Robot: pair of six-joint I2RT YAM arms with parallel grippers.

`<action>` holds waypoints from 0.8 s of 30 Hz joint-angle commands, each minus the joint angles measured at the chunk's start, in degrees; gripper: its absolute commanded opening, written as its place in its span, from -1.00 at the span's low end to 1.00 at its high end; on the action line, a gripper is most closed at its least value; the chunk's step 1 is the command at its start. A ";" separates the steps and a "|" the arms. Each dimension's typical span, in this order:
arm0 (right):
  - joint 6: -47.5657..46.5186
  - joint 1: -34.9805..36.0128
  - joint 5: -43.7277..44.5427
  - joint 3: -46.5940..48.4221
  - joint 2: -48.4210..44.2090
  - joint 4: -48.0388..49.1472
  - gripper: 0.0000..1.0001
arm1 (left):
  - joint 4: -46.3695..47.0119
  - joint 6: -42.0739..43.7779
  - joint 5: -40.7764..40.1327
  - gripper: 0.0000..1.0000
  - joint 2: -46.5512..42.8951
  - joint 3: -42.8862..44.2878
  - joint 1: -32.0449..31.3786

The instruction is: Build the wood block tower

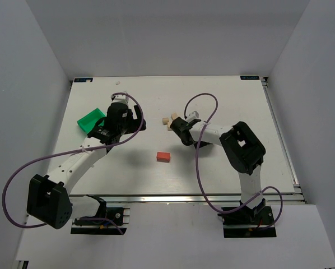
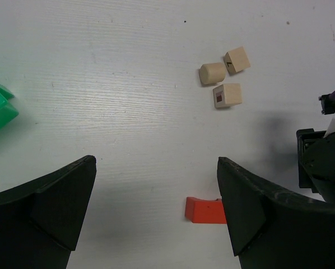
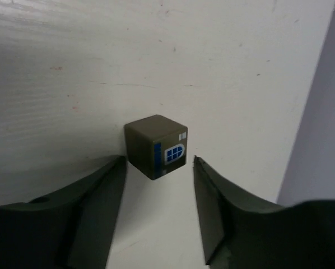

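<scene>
right claw (image 3: 158, 166) spread, grey-brown cube (image 3: 155, 145) ahead

Bright, even, diffuse light fills the white enclosure. The overhead view is sharp, and the arms throw faint, soft shadows on the counter (image 1: 212, 168). The right wrist view is dimmer: a grey shadow lies beside the dark cube (image 3: 155, 147), and the right end effector (image 3: 159, 161) looks slightly soft.
</scene>
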 commanded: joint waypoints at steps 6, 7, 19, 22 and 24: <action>3.70 2.23 -4.48 2.51 -2.25 -0.09 0.36 | -0.57 0.49 -0.24 0.96 0.54 2.63 -0.10; 3.70 2.24 -5.18 2.60 -2.95 0.17 0.36 | -0.40 0.49 -0.15 0.96 0.46 2.54 -0.10; 7.48 -5.58 -17.76 -11.10 -15.78 11.25 0.42 | -1.01 1.01 0.47 0.96 -0.16 2.63 -0.27; 7.13 -7.60 -18.63 -13.21 -16.84 12.65 0.41 | -0.75 1.02 0.82 0.96 -0.16 2.54 -0.27; 5.11 -9.01 -21.78 -14.62 -17.20 16.60 0.41 | -0.48 1.19 1.08 0.96 0.01 2.54 -0.27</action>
